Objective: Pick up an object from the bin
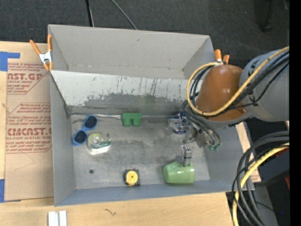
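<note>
The pale green piece (178,173) lies at the front right of the bin (127,51), close to the near wall. It is a stubby, rounded lump with a smooth, slightly glossy skin, lying on its side. It looks like moulded plastic, so probably light and stiff. It is unlikely to crush, but smooth enough to slide out of a shallow pinch. A hold across its narrower middle seems safer than one at the rounded end.

The gripper (187,158) hangs at its far upper edge — touching or just above, I cannot tell, nor whether the jaws are released or clenched.

A small yellow disc (131,177) sits beside it to the left. A small blue tangle (177,124) lies behind the gripper, and a darker green block (131,119) rests by the back wall. Well apart on the left — blue sunglasses (84,130) and a clear roll (97,142).
</note>
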Tool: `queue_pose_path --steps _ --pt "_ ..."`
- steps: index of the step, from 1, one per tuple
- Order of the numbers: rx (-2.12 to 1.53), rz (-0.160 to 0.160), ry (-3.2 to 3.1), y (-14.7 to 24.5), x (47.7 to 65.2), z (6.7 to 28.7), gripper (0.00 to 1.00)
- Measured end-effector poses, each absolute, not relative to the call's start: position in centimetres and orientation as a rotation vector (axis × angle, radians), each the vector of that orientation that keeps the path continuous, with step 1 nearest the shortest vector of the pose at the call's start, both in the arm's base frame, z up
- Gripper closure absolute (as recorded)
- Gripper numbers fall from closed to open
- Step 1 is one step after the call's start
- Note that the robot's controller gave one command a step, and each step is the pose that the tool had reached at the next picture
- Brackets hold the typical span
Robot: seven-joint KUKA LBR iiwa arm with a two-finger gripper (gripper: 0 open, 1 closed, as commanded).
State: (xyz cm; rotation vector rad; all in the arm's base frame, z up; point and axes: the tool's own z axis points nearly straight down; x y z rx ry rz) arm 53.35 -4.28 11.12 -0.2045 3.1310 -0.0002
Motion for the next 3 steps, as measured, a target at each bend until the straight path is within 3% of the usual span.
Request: queue_pose_path --steps 1,2,3 --pt "-0.551 0.005 3.073 -4.2 51.3 9.3 0.0" --pt "-0.804 -0.004 2.993 -4.3 49.5 8.9 0.0" --pt "-1.129 -0.013 2.891 -3.4 49.4 8.6 0.0"
